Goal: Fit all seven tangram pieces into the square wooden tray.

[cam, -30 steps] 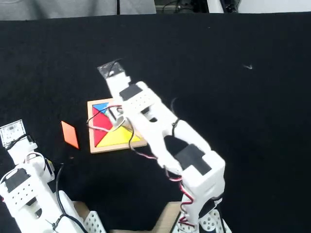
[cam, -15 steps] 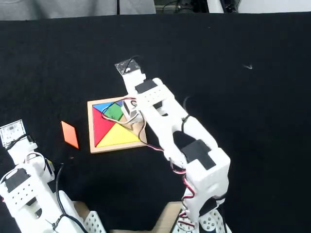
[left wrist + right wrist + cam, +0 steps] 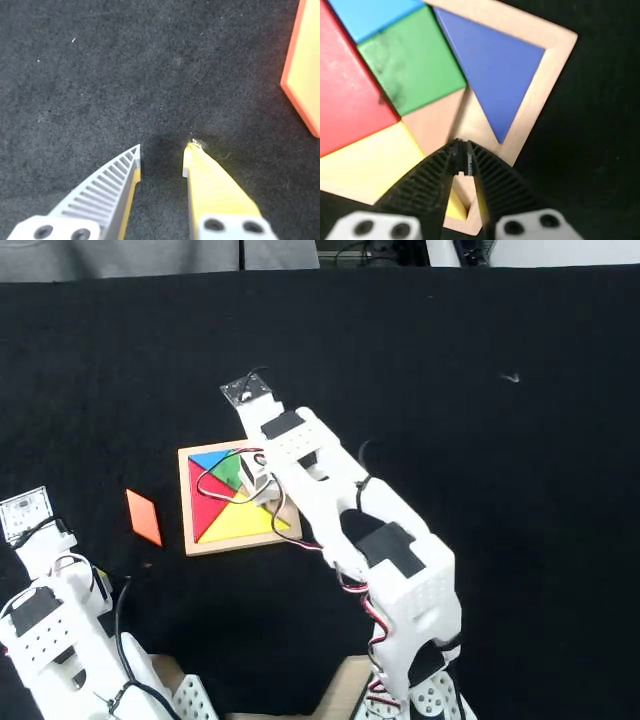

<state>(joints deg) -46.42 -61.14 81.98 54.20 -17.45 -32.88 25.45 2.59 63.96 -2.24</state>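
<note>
Right jaws pressed together, nothing in them, tips over the bare floor of the square wooden tray (image 3: 555, 65), in the gap between pieces. Just ahead of the tips sit the green square piece (image 3: 410, 65) and dark blue triangle (image 3: 490, 65). Red triangle (image 3: 345, 90) and yellow triangle (image 3: 365, 165) lie off to one side, light blue triangle (image 3: 370, 12) beyond the green. Left jaws spread a little, holding nothing, low over the black bench (image 3: 100, 75). Orange parallelogram piece (image 3: 305, 65) lies ahead and to one side of them, apart from the tips, outside the tray.
</note>
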